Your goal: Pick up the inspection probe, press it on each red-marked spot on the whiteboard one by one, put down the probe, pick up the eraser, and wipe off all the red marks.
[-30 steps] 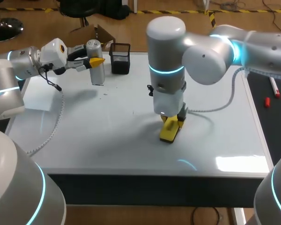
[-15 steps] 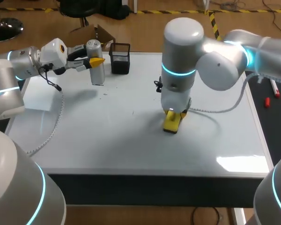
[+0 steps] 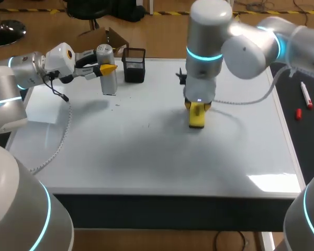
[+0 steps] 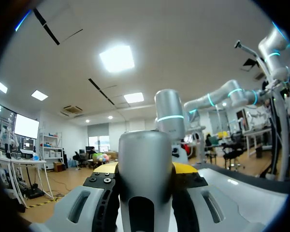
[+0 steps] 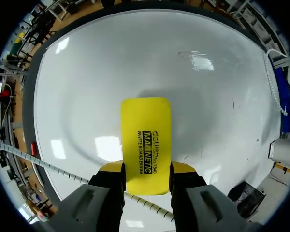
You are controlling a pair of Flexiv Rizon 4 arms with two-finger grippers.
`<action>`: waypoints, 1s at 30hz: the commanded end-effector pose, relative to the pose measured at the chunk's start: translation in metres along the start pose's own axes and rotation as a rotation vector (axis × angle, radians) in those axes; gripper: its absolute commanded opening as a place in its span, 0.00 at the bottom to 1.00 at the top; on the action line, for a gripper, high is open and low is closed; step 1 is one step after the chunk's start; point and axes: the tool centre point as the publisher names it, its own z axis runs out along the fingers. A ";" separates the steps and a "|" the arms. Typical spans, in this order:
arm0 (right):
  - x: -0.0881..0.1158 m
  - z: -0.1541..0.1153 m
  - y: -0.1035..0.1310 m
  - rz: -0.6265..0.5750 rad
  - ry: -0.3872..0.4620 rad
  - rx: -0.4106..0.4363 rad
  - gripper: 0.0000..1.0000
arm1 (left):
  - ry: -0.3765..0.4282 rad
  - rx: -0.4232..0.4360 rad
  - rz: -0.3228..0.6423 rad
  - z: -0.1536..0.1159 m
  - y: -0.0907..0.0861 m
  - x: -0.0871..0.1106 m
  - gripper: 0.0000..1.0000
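Head view has the right gripper [image 3: 197,109] pinching the yellow eraser [image 3: 197,118] from both sides, with the eraser's flat face down on the whiteboard [image 3: 146,162], off to the right of the black holder [image 3: 134,65] and a little nearer the front edge. Just left of that same holder the left gripper [image 3: 108,68] is clamped on the silver probe [image 3: 109,83]. The probe stands upright, though I cannot tell from where I stand whether its lower end touches the board.
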 end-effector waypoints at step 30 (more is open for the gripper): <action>-0.066 -0.025 -0.173 -0.173 0.005 -0.112 0.00 | -0.004 -0.002 0.002 0.001 -0.002 0.001 0.00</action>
